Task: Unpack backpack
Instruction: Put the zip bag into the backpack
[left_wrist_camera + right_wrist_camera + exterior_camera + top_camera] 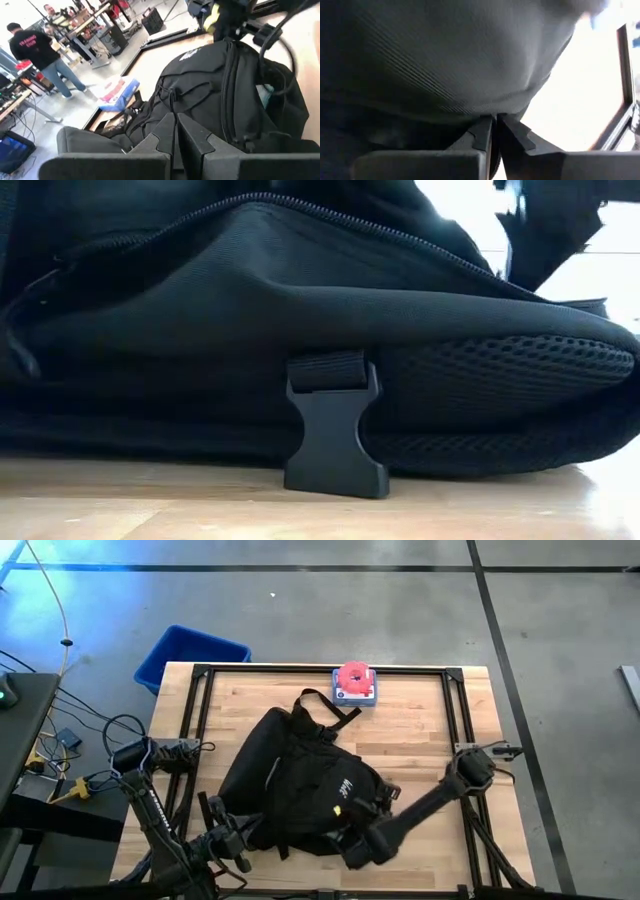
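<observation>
The backpack (300,790) lies on the tabletop (420,730). The left gripper (175,132) and the right gripper (493,131) are both at its near edge, jaws closed, holding nothing I can see.

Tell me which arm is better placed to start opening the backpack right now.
Probably the right. The right gripper is already pressed against the backpack at its near edge, fingers shut, fabric filling its wrist view. The left gripper, also shut, sits by the backpack's near-left corner.

backpack (300,785) fills table centre | right side (430,730) bare
</observation>
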